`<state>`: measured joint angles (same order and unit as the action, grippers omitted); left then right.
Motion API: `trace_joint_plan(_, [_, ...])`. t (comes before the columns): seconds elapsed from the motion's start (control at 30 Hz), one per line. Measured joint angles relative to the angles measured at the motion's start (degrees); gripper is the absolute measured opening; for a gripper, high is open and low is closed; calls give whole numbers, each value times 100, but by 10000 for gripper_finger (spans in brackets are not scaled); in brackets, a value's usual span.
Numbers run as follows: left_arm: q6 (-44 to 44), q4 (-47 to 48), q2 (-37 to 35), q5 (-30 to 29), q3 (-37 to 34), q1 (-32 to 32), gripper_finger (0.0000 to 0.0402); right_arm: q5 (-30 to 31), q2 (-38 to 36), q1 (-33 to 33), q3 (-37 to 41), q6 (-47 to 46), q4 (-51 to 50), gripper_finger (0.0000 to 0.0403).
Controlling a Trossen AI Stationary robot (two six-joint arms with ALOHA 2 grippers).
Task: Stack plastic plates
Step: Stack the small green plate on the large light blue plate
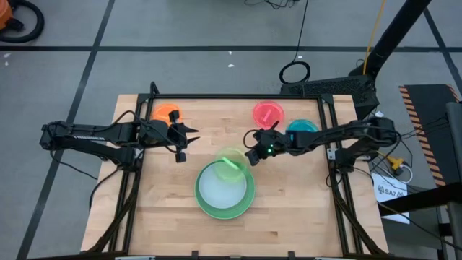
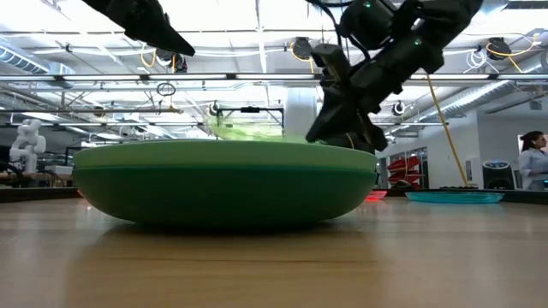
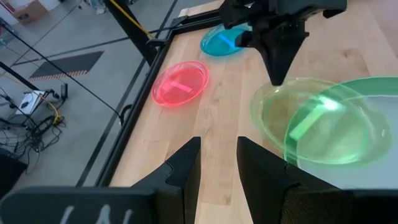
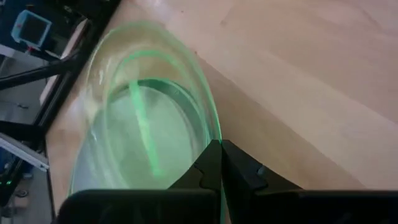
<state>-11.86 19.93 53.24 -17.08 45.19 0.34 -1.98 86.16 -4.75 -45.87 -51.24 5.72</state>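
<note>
right gripper [image 1: 252, 154] closed on the rim of the small yellow-green plate [image 1: 231, 163], plate held tilted and partly over the far rim of the large green stack [image 1: 224, 191] at bench centre. carried plate offset toward the stack's far edge, so centre of stack lies nearward of the gripper; judged next: shift nearward, level, lower, release. left gripper [image 1: 185, 139] open, empty, hovering above the bench [image 1: 289, 217] just left of the stack, farther from the carried plate than the right. red-pink plate [image 1: 268, 113], blue plate [image 1: 302, 127] and orange plate [image 1: 167, 114] flat near the far edge, well apart from the stack.
</note>
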Motion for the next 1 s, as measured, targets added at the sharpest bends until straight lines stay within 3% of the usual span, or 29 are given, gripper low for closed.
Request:
trace_joint_plan(0.13, [2,-7,0,0,0,2,111,-132,177,1,-363,216,-189,0])
trace_joint_plan(0.47, [1,-5,2,0,0,2,111,-87,176,177,-1449,587,-1807,0])
trace_joint_plan(0.8, [-28,-38,0,0,0,2,111,212,406,463,-1558,366,-1927,0])
trace_joint_plan(1.0, [-42,-44,2,0,0,1,111,-122,963,559,-1581,240,-1703,0])
